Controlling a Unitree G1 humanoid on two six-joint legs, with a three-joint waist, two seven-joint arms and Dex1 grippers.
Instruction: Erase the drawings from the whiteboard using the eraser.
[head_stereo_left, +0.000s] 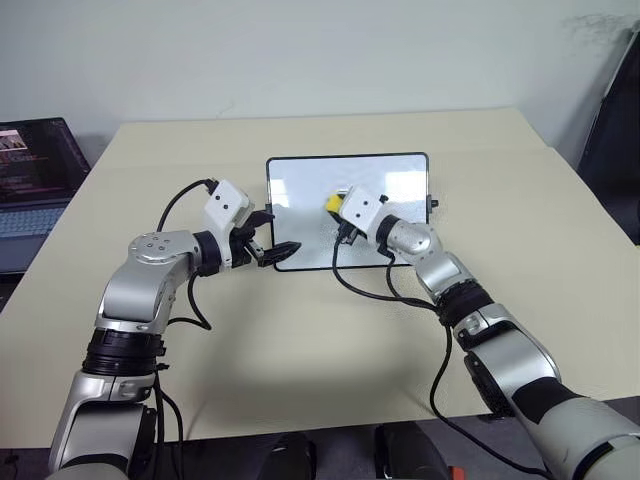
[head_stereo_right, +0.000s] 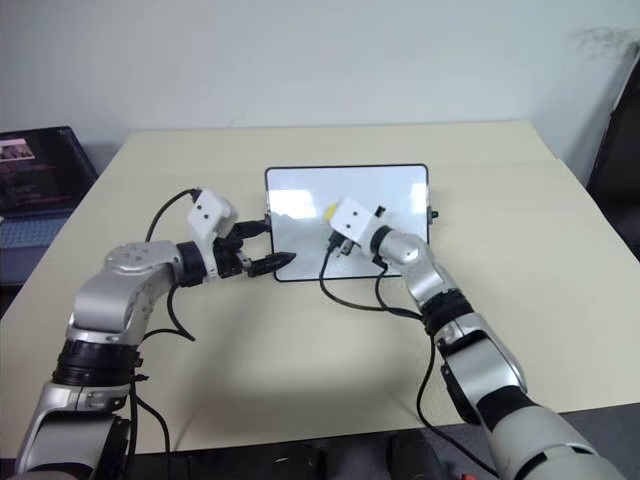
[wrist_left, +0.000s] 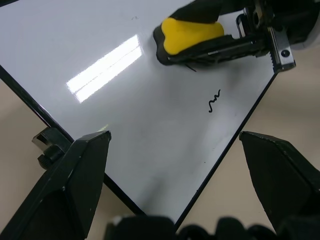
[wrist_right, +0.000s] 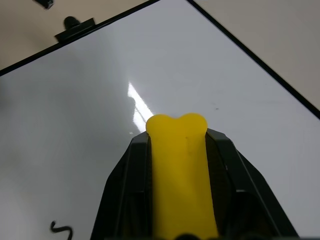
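Eraser (wrist_right: 179, 165), light and stiff, is clamped along its sides by right gripper (head_stereo_left: 340, 212) over whiteboard (head_stereo_left: 300, 180); left gripper (head_stereo_left: 268, 238) is held wide.

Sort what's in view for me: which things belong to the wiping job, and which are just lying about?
Job: whiteboard; yellow eraser, held in the right gripper; remaining squiggle; left gripper, jaws open at the board's near left corner.

Lying about: laptop at the table's left edge.
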